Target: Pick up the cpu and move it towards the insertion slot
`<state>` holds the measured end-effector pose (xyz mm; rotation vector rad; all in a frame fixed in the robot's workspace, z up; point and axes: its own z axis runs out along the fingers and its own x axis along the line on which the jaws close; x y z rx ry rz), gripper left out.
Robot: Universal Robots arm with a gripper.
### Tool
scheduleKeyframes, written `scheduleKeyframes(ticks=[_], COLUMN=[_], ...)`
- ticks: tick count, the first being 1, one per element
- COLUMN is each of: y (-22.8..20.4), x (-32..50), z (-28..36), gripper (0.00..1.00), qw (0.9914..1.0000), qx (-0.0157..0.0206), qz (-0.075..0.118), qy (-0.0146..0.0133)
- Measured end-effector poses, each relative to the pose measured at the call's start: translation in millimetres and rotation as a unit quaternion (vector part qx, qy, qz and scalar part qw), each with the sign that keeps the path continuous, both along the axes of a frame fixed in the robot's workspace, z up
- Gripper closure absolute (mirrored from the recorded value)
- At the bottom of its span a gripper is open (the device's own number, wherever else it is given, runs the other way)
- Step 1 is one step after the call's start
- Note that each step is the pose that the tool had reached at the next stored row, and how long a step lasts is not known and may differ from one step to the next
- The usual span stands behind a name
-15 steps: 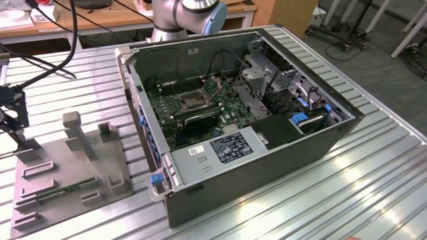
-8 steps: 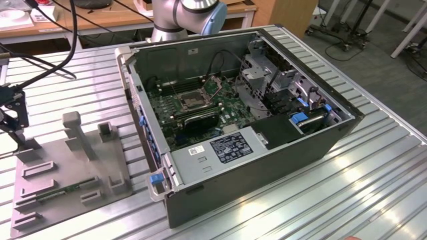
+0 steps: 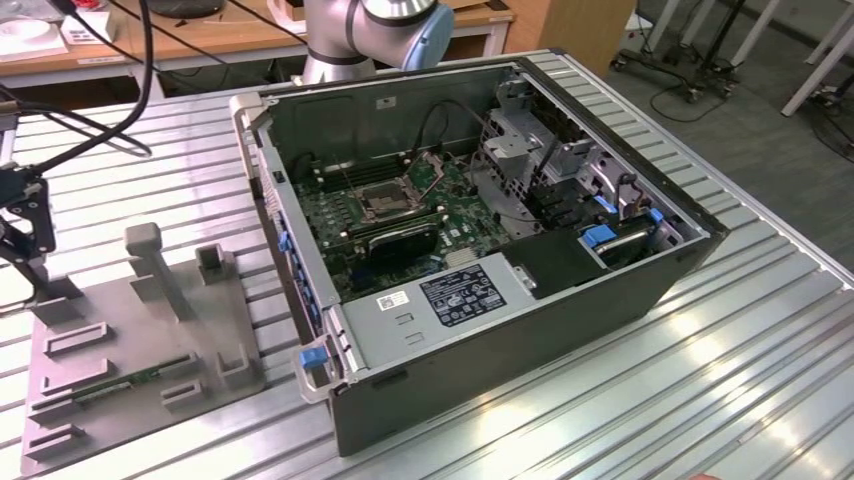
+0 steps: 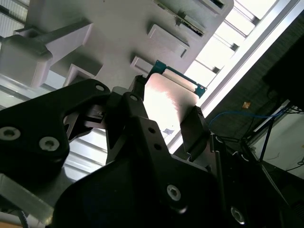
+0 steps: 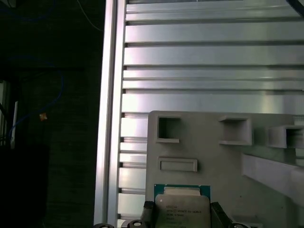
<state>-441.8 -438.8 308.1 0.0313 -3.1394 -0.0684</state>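
Observation:
The cpu [image 5: 183, 208], a pale metal square with a thin green-tan rim, sits between my two black fingers [image 5: 217, 212] in both wrist views. My gripper [image 4: 167, 110] is shut on the cpu [image 4: 168, 97], which is held just above the grey plastic tray [image 4: 118, 33]. In the exterior view my gripper [image 3: 30, 272] hangs at that view's far left, over the tray [image 3: 127, 335]. The insertion slot [image 3: 387, 205], a shiny frame with a dark centre, lies on the green board inside the open computer case, near that view's middle.
The open case [image 3: 494, 330] stands on a ribbed aluminium table [image 3: 694, 390]. Upright grey posts [image 3: 150, 265] rise from the tray, and a green circuit strip [image 3: 134, 380] lies in it. Black cables [image 3: 80, 125] hang above my gripper. The table edge [image 5: 110, 118] is close by.

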Motion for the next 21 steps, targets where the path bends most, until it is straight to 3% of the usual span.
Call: scheduleKeyframes(ticks=[21], y=[0.0], x=[0.0], z=[30.6], gripper=[0.46], qw=[1.00000], qx=[0.0001], qz=[0.000], qy=[-0.0001])
